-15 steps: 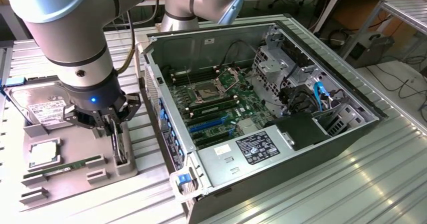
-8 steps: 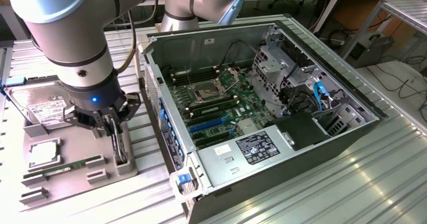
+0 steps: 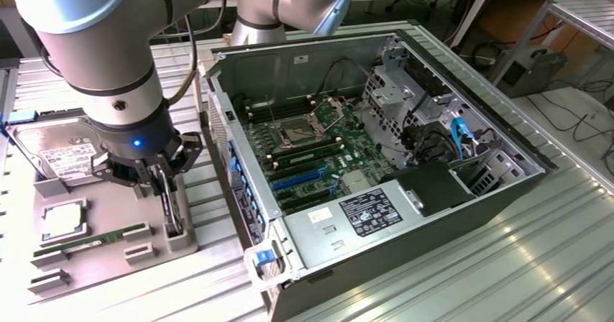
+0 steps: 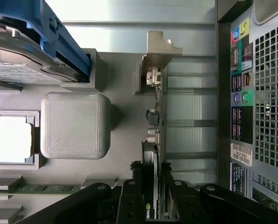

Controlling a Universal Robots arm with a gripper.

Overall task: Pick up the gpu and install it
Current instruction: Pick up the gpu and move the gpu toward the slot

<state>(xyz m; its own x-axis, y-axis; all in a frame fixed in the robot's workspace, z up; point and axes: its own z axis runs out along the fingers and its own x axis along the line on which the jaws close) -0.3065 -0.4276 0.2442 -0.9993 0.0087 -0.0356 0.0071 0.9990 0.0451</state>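
The gpu (image 3: pixel 174 210) is a thin black card standing on edge at the grey fixture tray (image 3: pixel 106 268), on the exterior view's left. Edge-on in the wrist view, the gpu (image 4: pixel 153 135) has its silvery-beige bracket (image 4: pixel 160 49) at the far end. My gripper (image 3: pixel 166 187) is directly over it, and the black fingers (image 4: pixel 131 200) press against both faces of the card near its other end. My gripper (image 4: pixel 151 203) is shut on the card. The open computer case (image 3: pixel 384 157) lies beside the tray, with blue expansion slots (image 3: pixel 298 178) on its motherboard.
The tray (image 4: pixel 120 93) also carries a silver hard drive (image 3: pixel 60 153), a processor chip (image 3: pixel 62 221) and a green memory stick (image 3: pixel 91 239). The case's rear port panel (image 4: pixel 255 93) stands close beside the gpu. A slatted metal table (image 3: pixel 499 264) lies underneath.
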